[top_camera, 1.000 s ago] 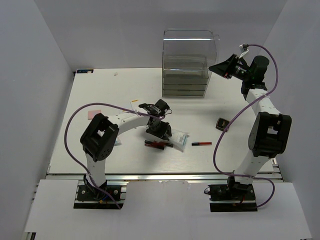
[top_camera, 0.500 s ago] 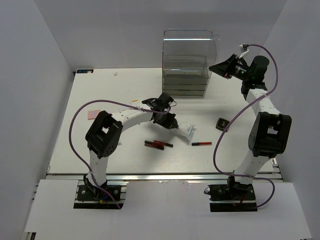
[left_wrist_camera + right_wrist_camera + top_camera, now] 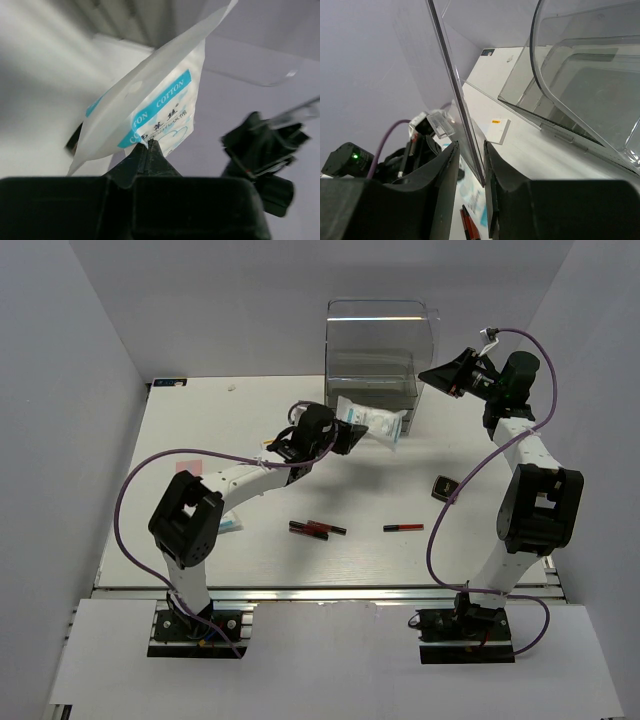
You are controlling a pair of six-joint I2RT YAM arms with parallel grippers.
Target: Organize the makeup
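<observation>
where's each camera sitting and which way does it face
Top external: above and behind the bases, looking down on the table; both arms show, left gripper holding the cotton packet by the acrylic box.
Left wrist: on the left arm, looking along its gripper at the pinched packet.
Right wrist: on the right arm, looking past the right gripper, clamped on a clear panel, toward the table.
Shared: top and left wrist show the packet.

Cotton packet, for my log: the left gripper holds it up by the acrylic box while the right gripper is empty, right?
No. The left gripper does hold the cotton packet by the acrylic box, but the right gripper is clamped on a clear panel, as the right wrist view shows.
</observation>
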